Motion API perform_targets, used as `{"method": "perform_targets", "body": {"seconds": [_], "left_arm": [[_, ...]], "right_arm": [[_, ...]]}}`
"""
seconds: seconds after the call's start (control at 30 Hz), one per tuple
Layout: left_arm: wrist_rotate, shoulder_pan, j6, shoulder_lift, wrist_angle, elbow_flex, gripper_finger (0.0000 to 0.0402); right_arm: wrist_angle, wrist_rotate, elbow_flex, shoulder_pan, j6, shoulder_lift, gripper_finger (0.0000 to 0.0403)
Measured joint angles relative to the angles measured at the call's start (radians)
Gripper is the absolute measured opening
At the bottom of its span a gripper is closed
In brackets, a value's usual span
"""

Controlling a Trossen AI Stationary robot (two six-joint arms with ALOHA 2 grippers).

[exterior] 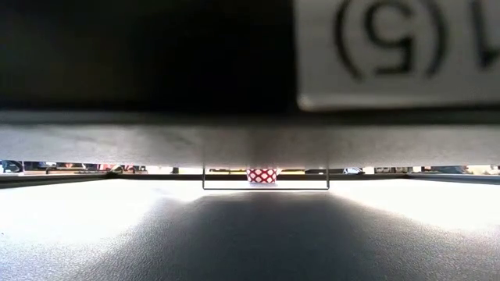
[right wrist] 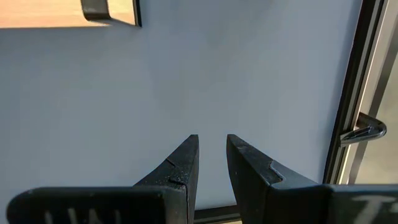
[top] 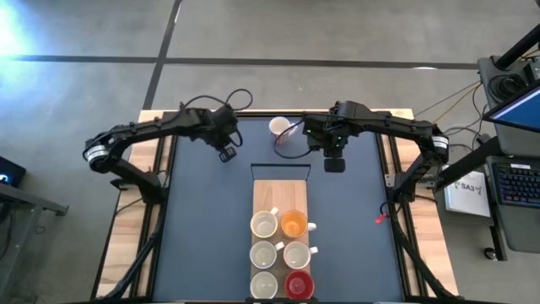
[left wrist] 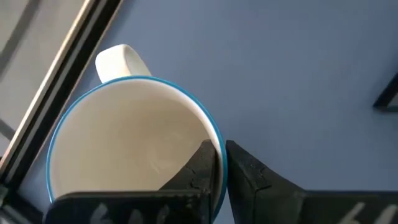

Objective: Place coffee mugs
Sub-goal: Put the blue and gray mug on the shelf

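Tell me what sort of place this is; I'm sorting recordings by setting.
Probably a robotics lab or workshop: a bare concrete floor, a laptop with loose cables beside the table, and a wooden board carrying six coffee mugs.

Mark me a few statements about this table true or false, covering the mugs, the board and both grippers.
1. Six mugs stand on the wooden board, in two columns. True.
2. The left gripper is shut on the wall of a blue-rimmed white mug, one finger inside and one outside. True.
3. The right gripper holds the orange mug. False: its fingers are apart with nothing between them, and the orange mug is on the board.
4. The red mug stands alone off the board. False: it is on the board, beside a white one.
5. The patterned mug stands off the board, near the table's far edge. True.
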Motion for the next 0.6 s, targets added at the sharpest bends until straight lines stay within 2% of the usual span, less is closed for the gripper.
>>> {"method": "perform_targets", "body": {"seconds": [0.17,0.4,0.6], "left_arm": [[0.002,-0.074,-0.062,-0.084,0.131,-0.067,0.0003],[0.008,-0.269,-0.229,-0.152,0.128,-0.154,0.0003],[0.004,-0.454,-0.257,-0.148,0.139,-0.153,0.0003]], "right_arm": [[0.002,-0.002,-0.031,-0.005,0.014,-0.017,0.0073],[0.046,-0.009,-0.046,-0.008,0.080,-0.029,0.0073],[0.082,-0.009,-0.046,-0.008,0.146,-0.026,0.0073]]}}
